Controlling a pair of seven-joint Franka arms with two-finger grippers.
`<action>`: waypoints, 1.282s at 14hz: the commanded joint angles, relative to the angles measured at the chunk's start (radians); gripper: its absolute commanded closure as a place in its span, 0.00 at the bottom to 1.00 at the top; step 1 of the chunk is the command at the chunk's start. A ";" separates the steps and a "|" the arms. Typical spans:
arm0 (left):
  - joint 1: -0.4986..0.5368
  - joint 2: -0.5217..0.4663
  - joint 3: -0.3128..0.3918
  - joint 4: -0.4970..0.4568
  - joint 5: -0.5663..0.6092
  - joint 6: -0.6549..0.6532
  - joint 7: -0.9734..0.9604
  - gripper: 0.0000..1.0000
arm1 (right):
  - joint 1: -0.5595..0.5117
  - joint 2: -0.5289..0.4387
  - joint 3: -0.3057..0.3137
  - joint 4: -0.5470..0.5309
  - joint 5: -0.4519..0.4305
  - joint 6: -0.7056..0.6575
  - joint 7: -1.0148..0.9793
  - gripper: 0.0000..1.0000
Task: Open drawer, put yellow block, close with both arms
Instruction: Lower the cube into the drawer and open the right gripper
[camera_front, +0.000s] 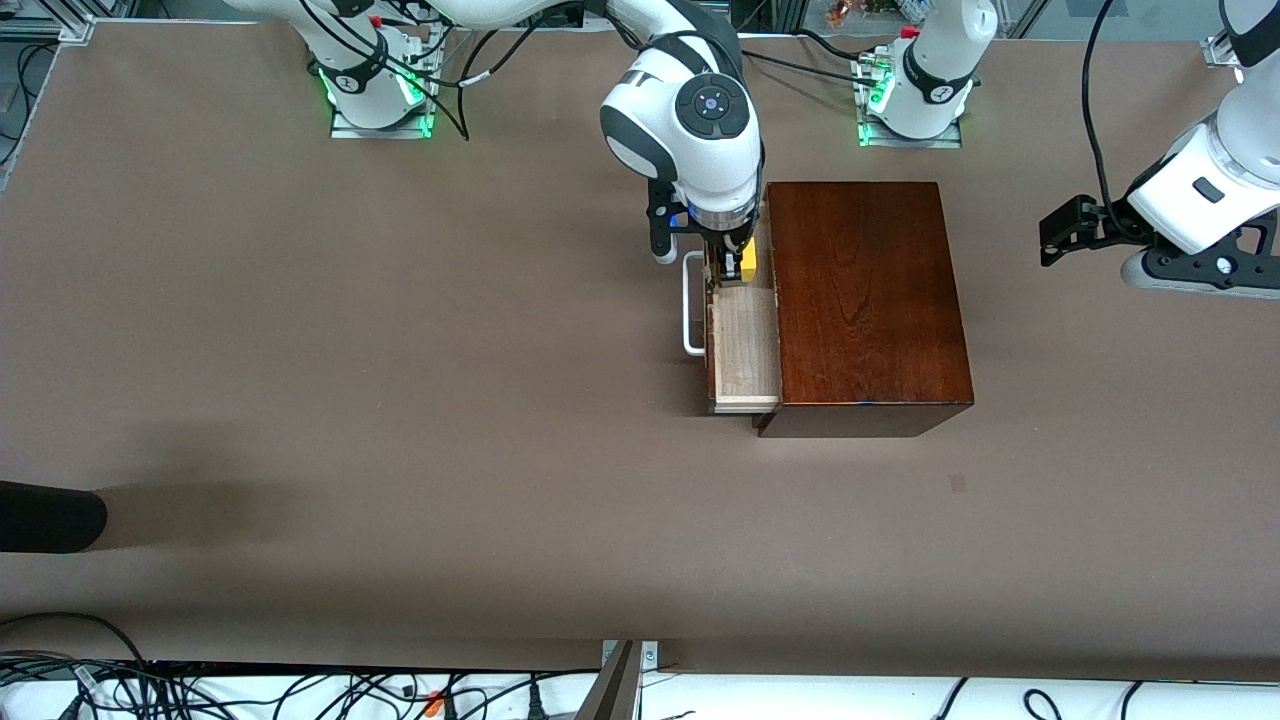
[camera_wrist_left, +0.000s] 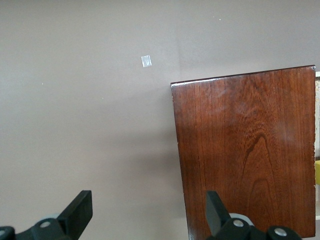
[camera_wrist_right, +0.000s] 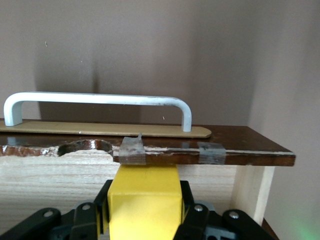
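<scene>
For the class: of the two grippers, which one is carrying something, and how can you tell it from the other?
The right gripper, over the open drawer, is clamped on the yellow block. The left gripper hangs open and empty near the wooden box.

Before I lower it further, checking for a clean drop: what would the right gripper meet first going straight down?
Probably the pale wooden floor of the open drawer; the right gripper holds the small yellow cube directly above it.
</scene>
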 joint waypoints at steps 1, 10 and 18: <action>-0.001 -0.013 0.003 0.003 -0.021 -0.015 0.003 0.00 | 0.014 0.030 -0.007 0.035 -0.005 0.017 0.027 1.00; -0.001 -0.013 0.003 0.003 -0.021 -0.015 0.003 0.00 | 0.022 0.057 -0.007 0.022 -0.005 0.048 0.084 0.01; -0.003 -0.014 0.001 0.005 -0.023 -0.015 0.004 0.00 | 0.003 -0.047 -0.008 0.045 -0.005 -0.097 0.075 0.00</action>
